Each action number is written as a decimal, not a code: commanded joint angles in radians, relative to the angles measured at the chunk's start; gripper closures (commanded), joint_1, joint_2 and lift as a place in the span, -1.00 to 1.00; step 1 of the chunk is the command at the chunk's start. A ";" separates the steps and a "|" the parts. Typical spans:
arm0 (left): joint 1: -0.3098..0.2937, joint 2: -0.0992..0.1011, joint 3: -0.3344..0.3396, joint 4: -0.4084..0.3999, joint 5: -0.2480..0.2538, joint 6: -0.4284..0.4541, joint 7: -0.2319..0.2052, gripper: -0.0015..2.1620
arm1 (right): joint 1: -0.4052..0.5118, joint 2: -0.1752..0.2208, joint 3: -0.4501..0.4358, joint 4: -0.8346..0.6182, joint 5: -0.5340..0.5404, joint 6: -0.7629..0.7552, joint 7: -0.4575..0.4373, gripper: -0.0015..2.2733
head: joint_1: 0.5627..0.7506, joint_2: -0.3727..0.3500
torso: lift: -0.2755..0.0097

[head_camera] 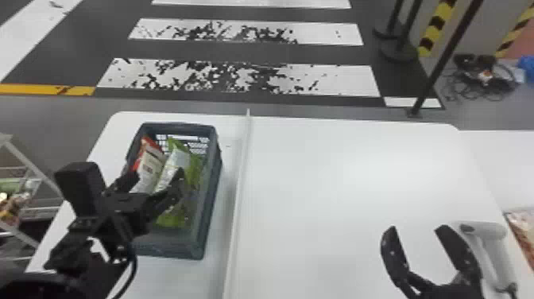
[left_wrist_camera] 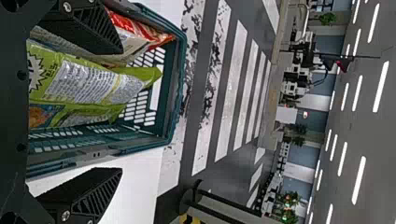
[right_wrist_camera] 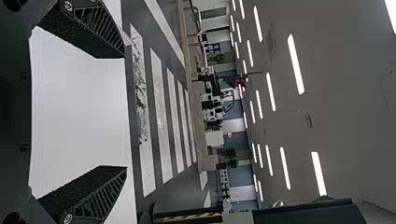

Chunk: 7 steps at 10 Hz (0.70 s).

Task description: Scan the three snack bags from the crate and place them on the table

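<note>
Left gripper (head_camera: 154, 179) hangs at the crate (head_camera: 210, 206), fingers spread wide! Inside, the red snack bag (head_camera: 148, 165) leans beside two green snack bags (left_wrist_camera: 93, 81). And the right gripper (head_camera: 417, 230), also wide open, hovers by the handheld scanner (head_camera: 492, 246) at the white table (head_camera: 337, 179)!

Rows of white strip lights (right_wrist_camera: 296, 64) glow across the grey ceiling (right_wrist_camera: 336, 107) in both my wrist views. From my head, I see the tabletop (head_camera: 337, 179) brightly lit, with soft glare right of the divider (head_camera: 239, 191) and faint grey shading along its left. The crate (head_camera: 215, 171) is darker inside.
</note>
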 commanded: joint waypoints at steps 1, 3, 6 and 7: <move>-0.032 0.000 0.028 0.051 0.036 0.014 -0.002 -0.90 | 0.003 -0.001 0.001 -0.003 -0.014 0.005 0.006 -0.93 | 0.41 0.09 | 0.67; -0.067 0.000 0.031 0.101 0.042 0.041 -0.002 -0.90 | 0.001 -0.002 0.001 -0.001 -0.015 0.005 0.006 -0.93 | 0.41 0.17 | 0.67; -0.116 -0.003 0.028 0.164 0.061 0.063 -0.011 -0.90 | 0.004 -0.010 0.000 -0.003 -0.034 0.001 0.008 -0.93 | 0.41 0.19 | 0.67; -0.125 -0.003 0.024 0.170 0.061 0.084 -0.011 -0.90 | 0.006 -0.015 -0.002 -0.003 -0.046 0.001 0.009 -0.93 | 0.41 0.18 | 0.67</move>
